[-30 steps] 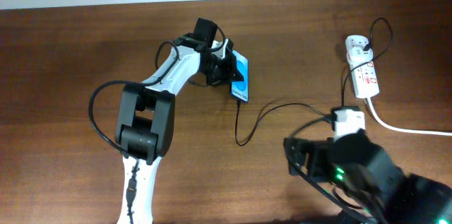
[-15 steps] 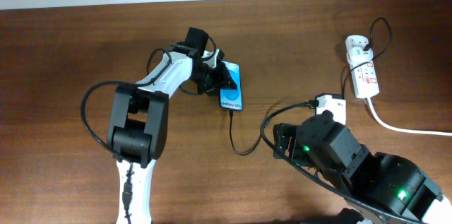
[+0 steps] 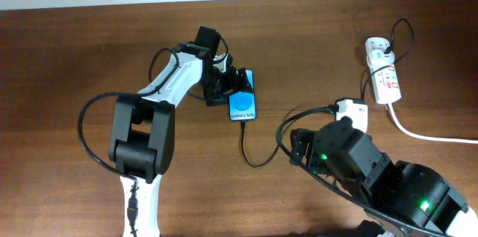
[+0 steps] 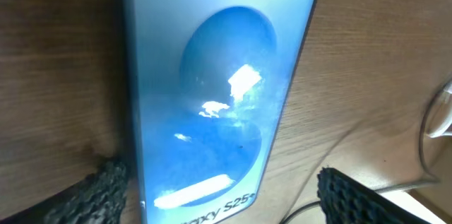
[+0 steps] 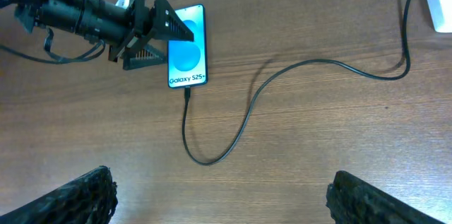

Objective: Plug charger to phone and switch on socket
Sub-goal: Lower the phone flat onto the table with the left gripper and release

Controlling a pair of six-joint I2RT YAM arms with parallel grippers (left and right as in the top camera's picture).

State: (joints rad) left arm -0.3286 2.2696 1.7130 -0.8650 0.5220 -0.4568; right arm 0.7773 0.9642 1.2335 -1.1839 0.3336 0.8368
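The phone (image 3: 243, 103) lies screen up on the wooden table, its blue display showing a darker circle and a white text band. My left gripper (image 3: 233, 86) stands open astride its upper end. In the left wrist view the phone (image 4: 212, 90) fills the frame, with a gap to each of the fingertips (image 4: 99, 196). The charger (image 3: 258, 161), a thin black cable, meets the phone's lower end, curls down and runs right to the white socket (image 3: 382, 72). My right gripper (image 5: 226, 203) hangs open high over bare wood, below the phone (image 5: 187, 47) and the charger (image 5: 240, 128).
A thick white cord (image 3: 429, 137) leaves the socket toward the right edge. The bulky right arm (image 3: 366, 170) covers the lower right of the table. The left arm (image 3: 146, 128) stretches from the front edge up to the phone.
My left gripper has opened and let go of the phone, which has swung round and now lies flat and straighter. The right arm has shifted up and left.
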